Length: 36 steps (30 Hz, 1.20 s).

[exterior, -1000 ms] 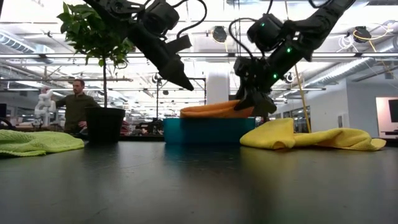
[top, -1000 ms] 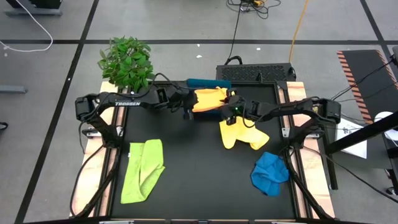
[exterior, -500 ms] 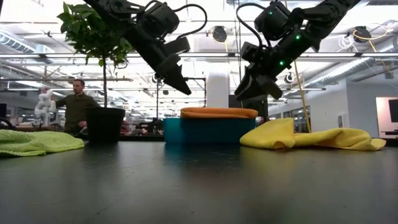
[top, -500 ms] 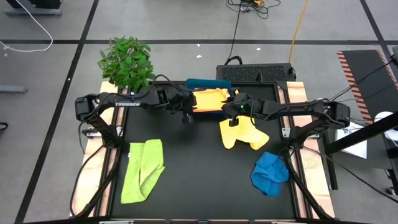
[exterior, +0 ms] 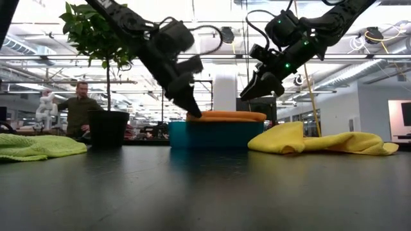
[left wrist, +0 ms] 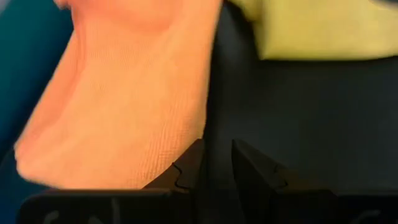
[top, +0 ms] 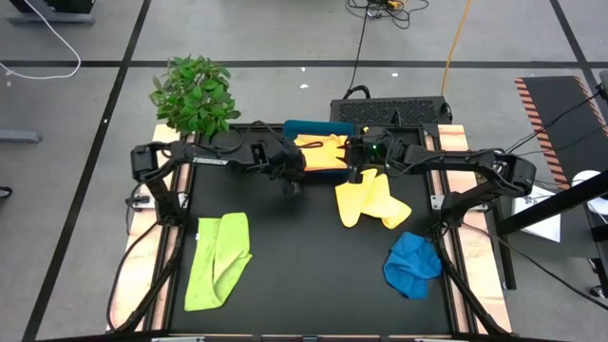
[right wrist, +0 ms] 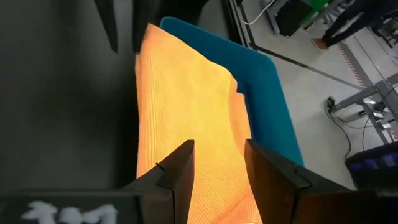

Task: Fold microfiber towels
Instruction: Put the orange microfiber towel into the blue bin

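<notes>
An orange towel point(top: 318, 152) lies flat on top of the teal tray point(exterior: 215, 136) at the table's far middle. My left gripper point(exterior: 192, 113) points down at the towel's left end, its fingers a narrow gap apart with only dark table between them point(left wrist: 217, 162). My right gripper point(exterior: 247, 95) hangs open above the towel's right end point(right wrist: 186, 93), clear of it. A yellow towel point(top: 370, 201) lies crumpled on the table beside the tray. A lime green towel point(top: 218, 258) lies near left, and a blue towel point(top: 413, 266) lies near right. My left gripper comes slanting down from the table's left. One fingertip point(left wrist: 186, 169) stands right at the orange towel's edge point(left wrist: 186, 127). I cannot tell whether it touches the cloth. Nothing sits between the fingers.
A potted plant point(top: 195, 95) stands at the far left corner. The tray's far rim point(top: 309, 126) shows behind the orange towel. Bare dark tabletop point(top: 304, 256) lies between the green and blue towels. A person point(exterior: 78, 106) stands in the room beyond the table.
My right gripper has let go of the orange towel's right end, opened wider and risen. That raised end has dropped, and the towel now lies flat on the tray. My left gripper has come down toward the towel's left end and has rolled a little.
</notes>
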### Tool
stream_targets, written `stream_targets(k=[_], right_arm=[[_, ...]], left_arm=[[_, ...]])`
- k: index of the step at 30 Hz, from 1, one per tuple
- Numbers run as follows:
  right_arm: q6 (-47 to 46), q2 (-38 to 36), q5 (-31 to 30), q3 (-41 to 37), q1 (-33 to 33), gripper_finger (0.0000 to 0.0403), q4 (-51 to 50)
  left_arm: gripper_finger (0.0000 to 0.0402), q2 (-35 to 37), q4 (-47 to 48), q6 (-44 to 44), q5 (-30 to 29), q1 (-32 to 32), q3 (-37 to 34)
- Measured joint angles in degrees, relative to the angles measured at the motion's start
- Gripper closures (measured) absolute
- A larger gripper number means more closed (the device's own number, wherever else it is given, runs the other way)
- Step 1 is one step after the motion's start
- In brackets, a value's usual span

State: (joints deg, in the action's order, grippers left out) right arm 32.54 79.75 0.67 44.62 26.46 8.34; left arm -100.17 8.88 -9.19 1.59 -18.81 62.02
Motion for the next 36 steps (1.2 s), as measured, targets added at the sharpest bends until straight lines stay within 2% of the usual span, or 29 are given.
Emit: stream_targets(k=[6, 14, 23, 26, 31, 34, 36], right_arm=[[-1.5, 0.0, 2.6, 0.0, 0.0, 0.0268, 0.0], [-1.9, 0.0, 2.6, 0.0, 0.0, 0.0268, 0.0], [-3.2, 0.0, 2.6, 0.0, 0.0, 0.0268, 0.0], [-3.4, 0.0, 2.6, 0.0, 0.0, 0.0268, 0.0], [-3.4, 0.0, 2.6, 0.0, 0.0, 0.0268, 0.0], [-3.4, 0.0, 2.6, 0.0, 0.0, 0.0268, 0.0], [-3.4, 0.0, 2.6, 0.0, 0.0, 0.0268, 0.0]], left_arm=[[0.032, -1.9, -1.4, 1.6, -1.5, -2.0, 0.0], [0.032, -0.9, -4.5, 1.4, -2.8, -3.8, 0.1], [0.0321, -0.7, 1.1, 2.4, -6.2, -7.8, 0.0], [0.0321, -0.7, 1.8, 3.3, -3.0, -8.5, 0.0], [0.0321, 1.7, 1.6, 2.4, 6.9, -7.9, 0.0], [0.0321, 5.1, 1.1, 1.8, 8.1, -6.8, 0.0], [0.0321, 7.4, 0.2, 0.9, 7.0, -6.2, 0.0]])
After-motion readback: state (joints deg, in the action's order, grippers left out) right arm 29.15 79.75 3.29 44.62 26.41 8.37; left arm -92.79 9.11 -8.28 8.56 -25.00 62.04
